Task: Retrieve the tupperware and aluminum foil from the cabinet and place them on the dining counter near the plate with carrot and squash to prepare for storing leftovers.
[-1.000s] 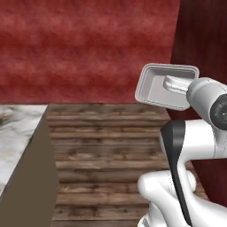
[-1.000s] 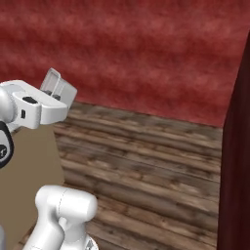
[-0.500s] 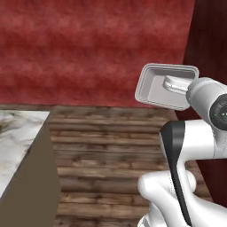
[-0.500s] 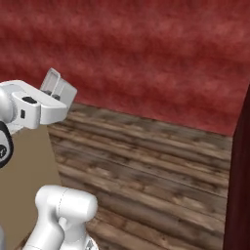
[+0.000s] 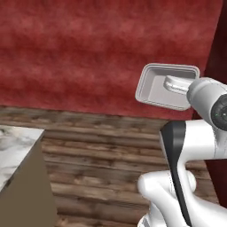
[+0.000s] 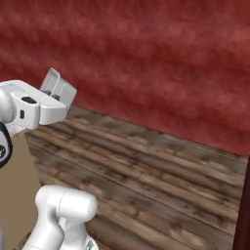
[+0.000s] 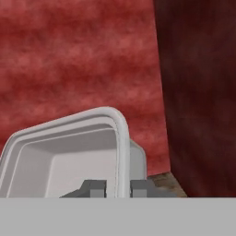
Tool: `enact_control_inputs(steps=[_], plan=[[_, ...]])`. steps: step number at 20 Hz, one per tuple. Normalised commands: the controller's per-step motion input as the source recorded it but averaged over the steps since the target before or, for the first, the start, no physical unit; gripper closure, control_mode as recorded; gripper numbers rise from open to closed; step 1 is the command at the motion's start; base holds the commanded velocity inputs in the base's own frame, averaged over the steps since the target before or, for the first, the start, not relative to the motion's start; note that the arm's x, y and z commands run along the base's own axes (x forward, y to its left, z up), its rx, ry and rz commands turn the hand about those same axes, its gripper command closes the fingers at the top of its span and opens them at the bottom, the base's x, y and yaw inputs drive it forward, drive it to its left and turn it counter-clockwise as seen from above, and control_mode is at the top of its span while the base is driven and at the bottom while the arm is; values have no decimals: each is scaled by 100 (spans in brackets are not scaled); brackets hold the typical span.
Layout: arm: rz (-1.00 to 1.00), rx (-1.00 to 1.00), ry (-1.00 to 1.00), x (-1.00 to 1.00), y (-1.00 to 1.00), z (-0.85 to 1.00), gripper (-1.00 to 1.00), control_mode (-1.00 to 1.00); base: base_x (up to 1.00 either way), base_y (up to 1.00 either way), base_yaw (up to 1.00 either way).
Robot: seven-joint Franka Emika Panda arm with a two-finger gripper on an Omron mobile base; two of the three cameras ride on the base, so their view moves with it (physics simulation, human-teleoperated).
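Left base view. The tupperware (image 5: 165, 87) is held aloft at the upper right, tipped on edge so its open side faces the camera against the red wall (image 5: 88, 53). Nothing shows inside it but one light pincer finger (image 5: 176, 84) lying across the hollow. The second finger is hidden behind the container wall. The pincer (image 5: 179, 85) is pinched on the right-hand rim. The arm (image 5: 195, 146) covers the lower right and is cut by the frame. A corner of the marble table (image 5: 15, 148) enters at the lower left, mostly cut off, with wooden floor (image 5: 97, 155) between it and the arm.

Right base view. The tupperware (image 6: 57, 88) shows edge-on past the white hand, its translucent wall hard to read; its inside cannot be made out. The finger tips show past the hand. The table's tan side (image 6: 14, 195) stands at the left, partly behind the arm.

Hand view. The tupperware (image 7: 64, 161) fills the lower left, its bottom cut off. The interior in sight is bare. Two dark finger tips (image 7: 94, 188) stand either side of the right rim, pressed on it. A dark panel (image 7: 203, 92) stands at the right; what it is cannot be told.
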Motion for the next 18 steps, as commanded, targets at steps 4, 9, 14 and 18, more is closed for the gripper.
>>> enact_control_inputs(steps=[4,9,14,18], plan=[[0,0,0,0,0,0,100,100,100,-39,31],[0,0,0,0,0,0,100,100,100,-35,35],[0,0,0,0,0,0,100,100,94,-9,37],[0,0,0,0,0,0,100,100,93,-1,38]])
